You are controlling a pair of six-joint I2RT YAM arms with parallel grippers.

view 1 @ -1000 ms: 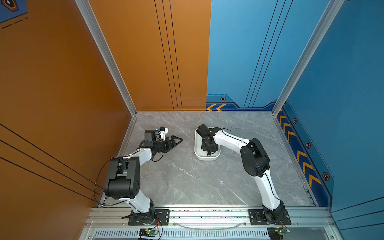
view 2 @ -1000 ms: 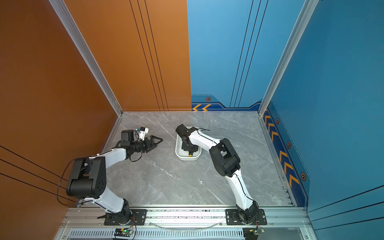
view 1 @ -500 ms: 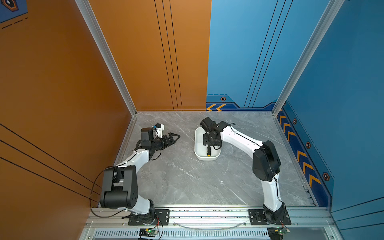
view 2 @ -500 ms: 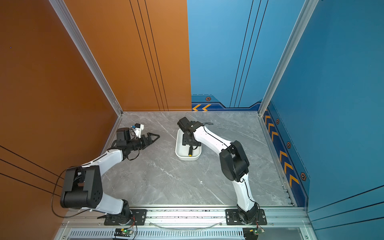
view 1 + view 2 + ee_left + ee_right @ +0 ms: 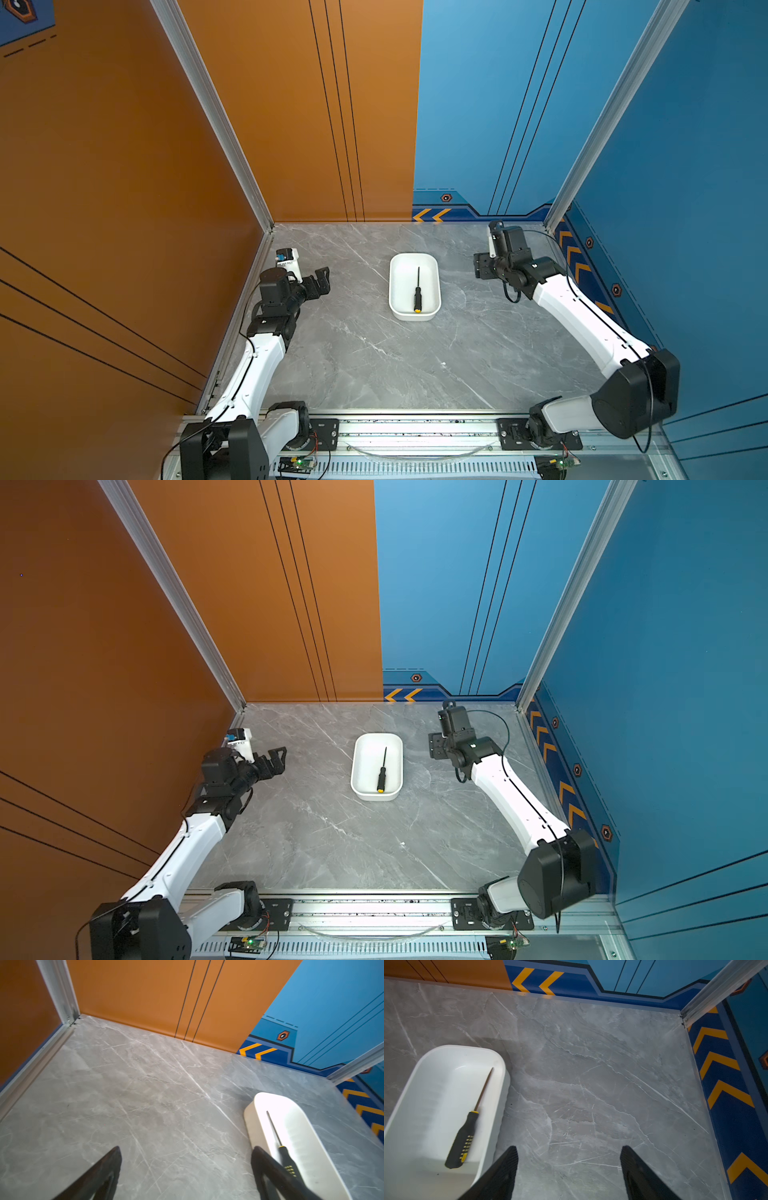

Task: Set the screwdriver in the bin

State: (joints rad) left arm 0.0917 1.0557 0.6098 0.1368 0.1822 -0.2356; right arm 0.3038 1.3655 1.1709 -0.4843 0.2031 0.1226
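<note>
Right tool stood wide and empty above the bare table, beside the bin without touching it. Left tool was likewise wide and empty. The screwdriver lay flat along the bin's floor. Placement looked complete, and any withdrawal called for keeping both tools clear of the rim.

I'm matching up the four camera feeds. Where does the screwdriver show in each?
Top view: screwdriver near centre, inside the bin.
Top view: screwdriver near centre, inside the bin.
Left wrist: screwdriver in the bin, handle partly hidden.
Right wrist: screwdriver in the bin, fully visible.
Shared landmark: the white bin.
</note>
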